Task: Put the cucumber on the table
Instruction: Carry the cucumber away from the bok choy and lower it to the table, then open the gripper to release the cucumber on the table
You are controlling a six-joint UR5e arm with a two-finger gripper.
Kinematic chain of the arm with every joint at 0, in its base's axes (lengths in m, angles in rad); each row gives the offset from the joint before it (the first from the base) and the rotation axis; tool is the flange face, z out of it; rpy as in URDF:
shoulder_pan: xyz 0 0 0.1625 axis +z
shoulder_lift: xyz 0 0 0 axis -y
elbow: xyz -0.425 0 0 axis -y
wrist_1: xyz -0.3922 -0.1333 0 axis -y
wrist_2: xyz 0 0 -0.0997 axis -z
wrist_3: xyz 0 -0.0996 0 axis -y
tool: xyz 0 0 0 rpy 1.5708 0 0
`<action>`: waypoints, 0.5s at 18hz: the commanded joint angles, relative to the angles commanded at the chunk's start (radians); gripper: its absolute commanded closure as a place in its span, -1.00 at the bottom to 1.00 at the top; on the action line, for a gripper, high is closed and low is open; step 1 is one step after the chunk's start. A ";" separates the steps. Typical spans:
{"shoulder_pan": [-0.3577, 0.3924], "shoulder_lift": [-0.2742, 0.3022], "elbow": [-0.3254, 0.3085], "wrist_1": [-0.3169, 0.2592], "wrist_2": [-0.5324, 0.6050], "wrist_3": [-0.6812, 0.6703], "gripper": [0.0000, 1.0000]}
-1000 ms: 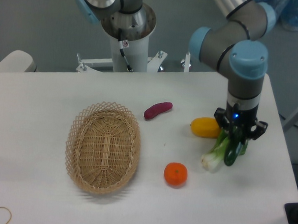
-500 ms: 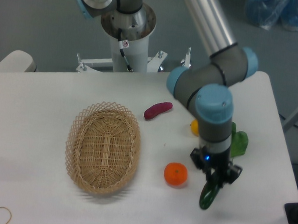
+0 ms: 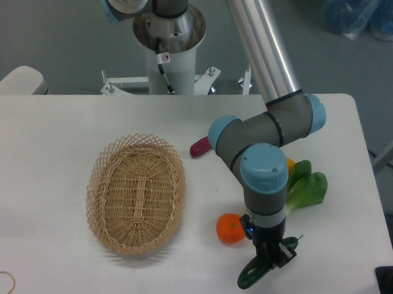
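The dark green cucumber [image 3: 251, 275] hangs tilted low over the white table [image 3: 50, 179] near its front edge, right of centre. My gripper [image 3: 267, 256] points down and is shut on the cucumber's middle; the stem end sticks out to the upper right, the lower end to the lower left. Whether that tip touches the tabletop I cannot tell.
An orange [image 3: 230, 228] lies just left of the gripper. Light green bok choy [image 3: 306, 187] and a partly hidden yellow fruit [image 3: 290, 164] lie behind the arm. A purple sweet potato [image 3: 198, 147] and an oval wicker basket [image 3: 136, 193] are to the left.
The arm has carried the cucumber away from the bok choy, forward and to the left, and lowered it toward the table's front edge.
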 joint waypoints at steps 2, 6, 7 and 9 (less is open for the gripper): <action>0.003 0.000 -0.021 -0.002 0.002 -0.003 0.48; 0.029 -0.002 -0.034 -0.002 0.002 0.002 0.48; 0.029 -0.002 -0.032 -0.003 0.002 0.003 0.47; 0.031 -0.011 -0.032 -0.003 0.003 0.003 0.47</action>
